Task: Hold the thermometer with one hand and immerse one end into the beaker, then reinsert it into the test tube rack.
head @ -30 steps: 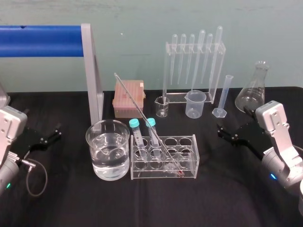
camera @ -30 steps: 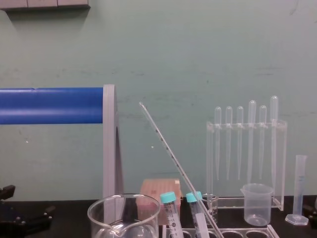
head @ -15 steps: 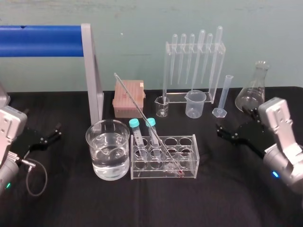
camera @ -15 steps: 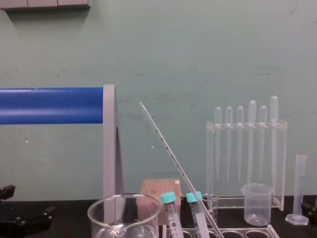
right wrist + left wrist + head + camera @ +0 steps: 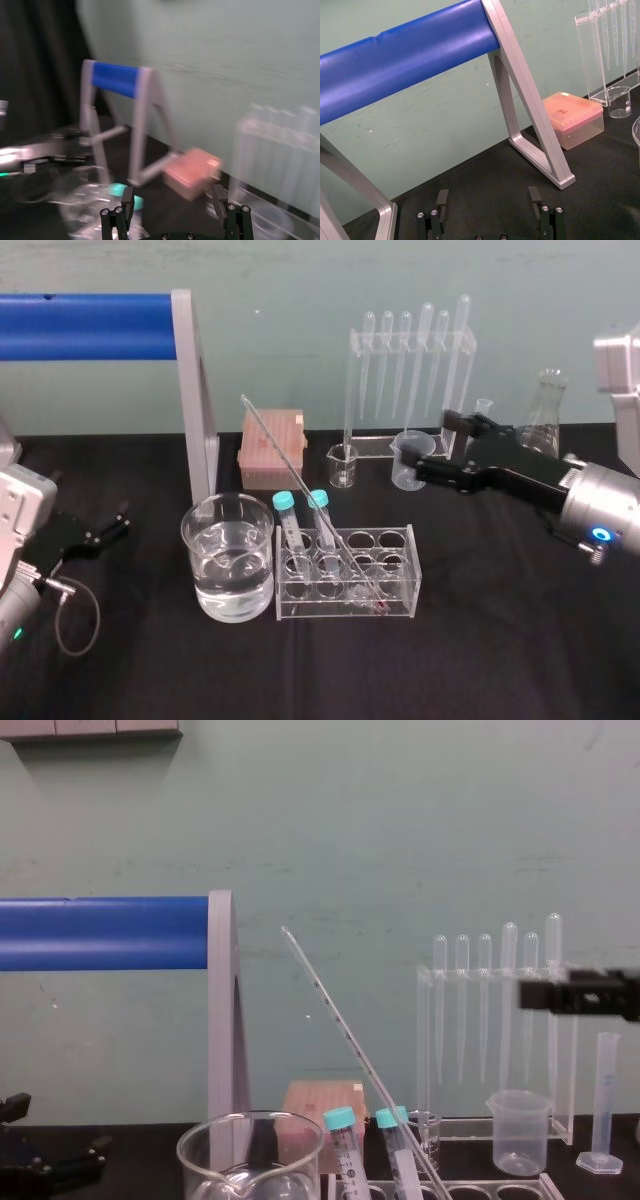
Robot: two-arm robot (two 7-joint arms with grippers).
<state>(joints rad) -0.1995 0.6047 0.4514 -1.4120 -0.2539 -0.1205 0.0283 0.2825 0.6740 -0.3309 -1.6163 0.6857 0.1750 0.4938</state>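
The right gripper (image 5: 432, 445) hangs above the table (image 5: 480, 660) in front of the pipette stand (image 5: 352, 370). Its fingers are spread and hold nothing, well apart from the thermometer (image 5: 280, 452). The thermometer leans in the rack (image 5: 395, 602), its top tilted to the back left. Its lower end seems to sit in a front hole, though clear glass makes that hard to judge. The beaker (image 5: 195, 570), part full of water, stands just left of the rack. The left gripper (image 5: 118, 520) sits low at the table's left, fingers apart.
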